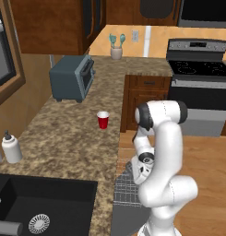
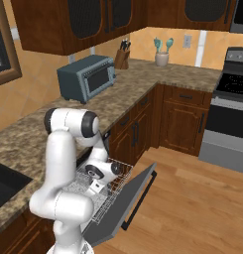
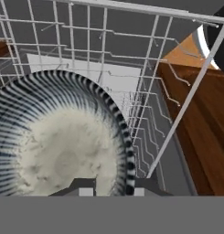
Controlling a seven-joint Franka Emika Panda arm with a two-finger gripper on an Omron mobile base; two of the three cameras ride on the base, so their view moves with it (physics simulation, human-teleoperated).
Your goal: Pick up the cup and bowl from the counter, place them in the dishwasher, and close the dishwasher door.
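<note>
While your arm reaches low into the open dishwasher (image 2: pixel 110 191), you see one cup (image 1: pixel 103 120), one bowl (image 3: pixel 58 141), one toaster (image 1: pixel 72 77), one soap bottle (image 1: pixel 11 147) and one sink (image 1: pixel 45 203). The cup, red with a white rim, stands upright on the speckled brown table (image 1: pixel 63 133), well apart from the toaster behind it and from the soap bottle near the sink. The bowl looks round and shallow from the hand view, with a pale speckled inside ringed by fine dark and light stripes out to the rim. It sits inside the grey wire rack (image 3: pixel 145 82), and your gripper (image 3: pixel 113 189) is closed narrowly on its near rim, one finger tip on either side. The dishwasher door (image 2: pixel 130 201) hangs open, tilted down over the wooden floor (image 2: pixel 192 208), below the table edge.
</note>
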